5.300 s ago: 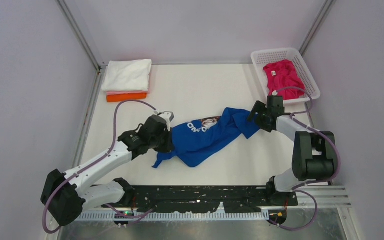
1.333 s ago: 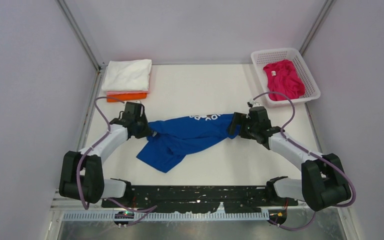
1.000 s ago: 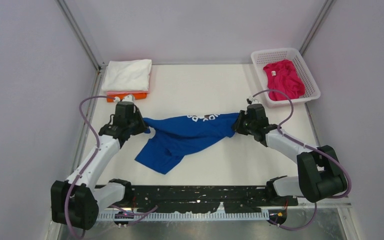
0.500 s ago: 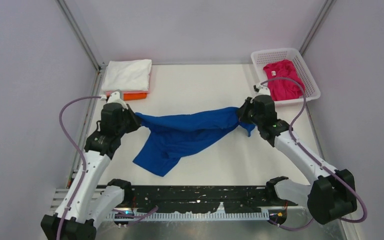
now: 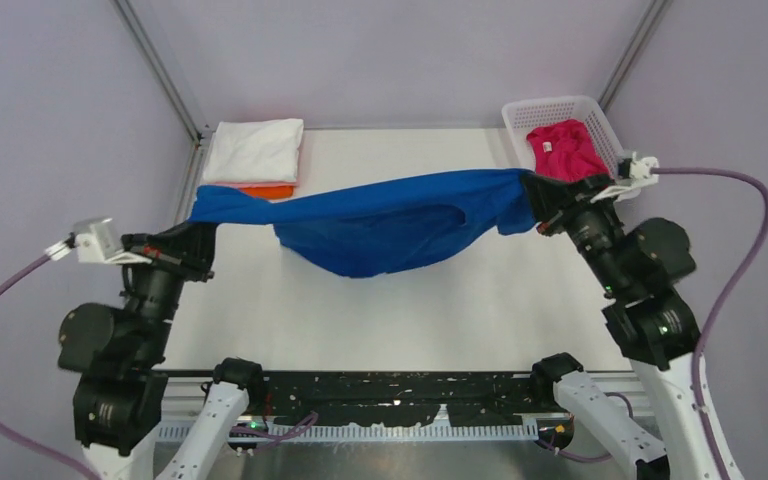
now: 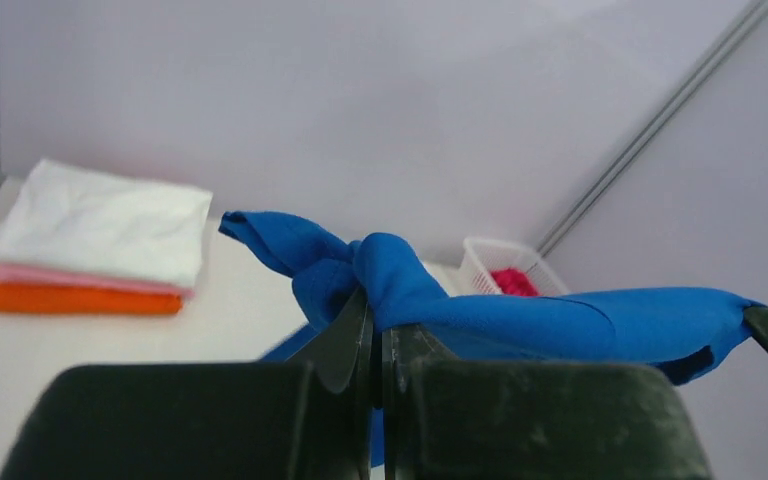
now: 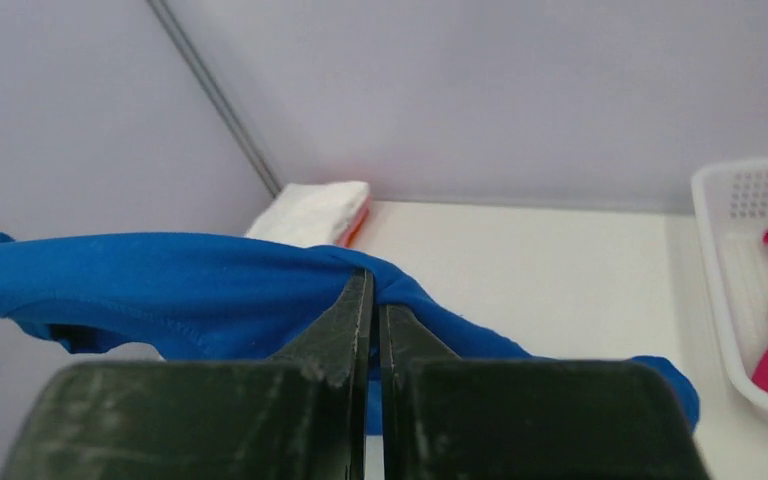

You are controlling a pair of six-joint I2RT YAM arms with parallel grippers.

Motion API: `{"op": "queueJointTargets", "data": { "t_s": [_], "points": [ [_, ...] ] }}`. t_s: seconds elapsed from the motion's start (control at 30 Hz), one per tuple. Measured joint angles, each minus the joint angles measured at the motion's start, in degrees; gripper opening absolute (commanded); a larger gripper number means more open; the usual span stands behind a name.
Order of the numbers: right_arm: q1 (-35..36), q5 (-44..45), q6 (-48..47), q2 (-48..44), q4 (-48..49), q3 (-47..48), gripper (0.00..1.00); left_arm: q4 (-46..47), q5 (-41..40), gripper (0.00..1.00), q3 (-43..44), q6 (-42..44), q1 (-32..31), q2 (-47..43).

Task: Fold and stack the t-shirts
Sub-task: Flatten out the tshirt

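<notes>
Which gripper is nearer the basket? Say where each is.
Right. The right gripper, jaws shut on the blue shirt, sits by the near edge of the basket. The left gripper holds the shirt's other end across the table, near the folded stack.

Cream table (image 5: pixel 390 310); pale lilac walls (image 5: pixel 390 50) on three sides; grey metal corner posts (image 5: pixel 159 70). Even, soft light.

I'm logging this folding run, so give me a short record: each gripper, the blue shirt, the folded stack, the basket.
Left gripper: shut on one end of the royal blue cloth t-shirt
Right gripper: shut on its other end
Blue shirt: stretched in the air between them, middle sagging
Stack: folded white t-shirt on pale pink t-shirt on orange t-shirt, far left
Basket: white plastic lattice basket, far right, holds magenta t-shirt
</notes>
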Motion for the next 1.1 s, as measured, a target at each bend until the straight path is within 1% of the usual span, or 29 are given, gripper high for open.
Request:
{"op": "queueJointTargets", "data": {
  "t_s": [0.2, 0.37, 0.5, 0.67, 0.83, 0.97, 1.07, 1.1],
  "points": [
    [0.0, -8.2, -0.8, -6.6, -3.6, 11.4, 0.05, -0.3, 2.1, 0.0, 12.1, 1.8, 0.0, -3.5],
    [0.0, -12.7, -1.4, -9.2, -6.5, 21.0, 0.05, -1.2, 6.9, 0.0, 23.2, 3.4, 0.0, -3.7],
    [0.0, -14.3, -1.6, -11.7, -7.3, 25.0, 0.05, -1.3, 11.5, 0.0, 28.5, 3.7, 0.1, -3.7],
    [0.0, -13.8, -2.3, -12.8, -8.0, 26.2, 0.05, -1.4, 13.0, 0.0, 28.1, 3.7, 0.2, -3.6],
    [0.0, -9.0, -4.0, -10.3, -9.2, 25.1, 0.05, -1.4, 11.3, 0.0, 24.3, 3.2, 0.2, -1.1],
    [0.0, -1.6, -5.7, -3.8, -7.2, 21.3, 0.05, -1.8, 5.5, 0.0, 20.0, 3.0, 0.2, 6.4],
    [0.0, 4.2, -6.9, 4.7, -4.8, 18.3, 0.05, -3.9, 0.0, 0.0, 17.1, 3.0, 0.2, 15.5],
    [0.0, 6.3, -7.3, 8.9, -3.9, 17.3, 0.05, -4.7, -1.5, 0.0, 16.5, 3.0, 0.2, 19.0]
  ]
}}
